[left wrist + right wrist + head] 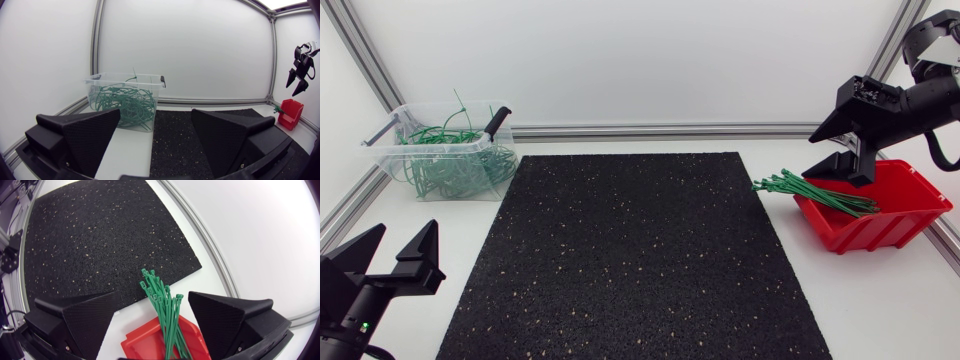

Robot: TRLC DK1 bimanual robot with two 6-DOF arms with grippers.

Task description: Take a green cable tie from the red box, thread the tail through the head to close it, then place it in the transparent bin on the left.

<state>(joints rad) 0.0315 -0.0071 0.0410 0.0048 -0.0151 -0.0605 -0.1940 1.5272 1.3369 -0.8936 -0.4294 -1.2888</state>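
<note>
While the ties (815, 192) are lying bundled in the box (892, 226), their heads are poking out over the box's rim toward the mat (630, 250), so their long axis is running from the box's inside out across that rim. The right gripper (820, 155) is hanging above the box, clear of it, its fingers standing apart and holding nothing; the bundle is lying below the gap, crossing the line between the fingers. That arm is sitting far nearer, so a descent onto one tie seems to be what is coming. The left gripper (405, 235), likewise spread and empty, is waiting across the mat from the box, as is the bin (388, 160).
</note>
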